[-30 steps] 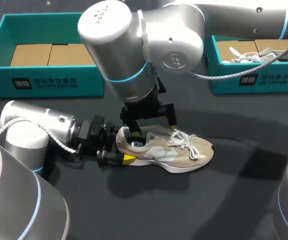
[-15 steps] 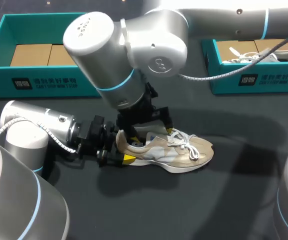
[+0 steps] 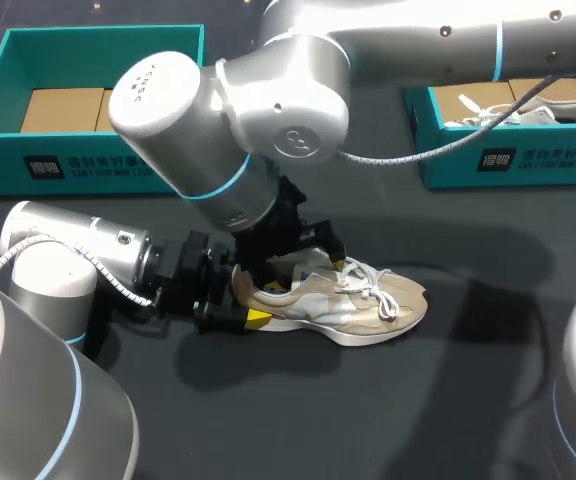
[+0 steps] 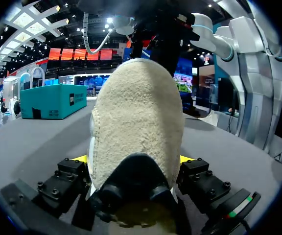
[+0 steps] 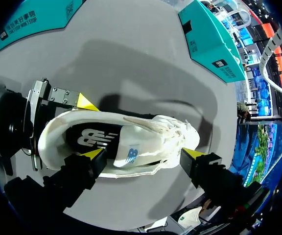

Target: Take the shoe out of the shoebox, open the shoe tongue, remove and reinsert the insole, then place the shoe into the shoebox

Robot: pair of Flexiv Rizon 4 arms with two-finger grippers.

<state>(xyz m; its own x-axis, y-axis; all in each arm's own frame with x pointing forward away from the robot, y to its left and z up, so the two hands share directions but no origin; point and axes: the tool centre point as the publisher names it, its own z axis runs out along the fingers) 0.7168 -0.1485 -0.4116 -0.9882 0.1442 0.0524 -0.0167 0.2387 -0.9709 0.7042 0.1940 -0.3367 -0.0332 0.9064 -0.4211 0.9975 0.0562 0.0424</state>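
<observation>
You are working over a dark, matte table [image 3: 388, 420] that is plain and unpatterned and fills the head view from side to side. Soft-edged shadows [image 3: 488, 300] darken it right of the middle and again nearer you. In both wrist views the same top shows as one smooth grey sheet, evenly lit, with blurred shadow patches.
</observation>
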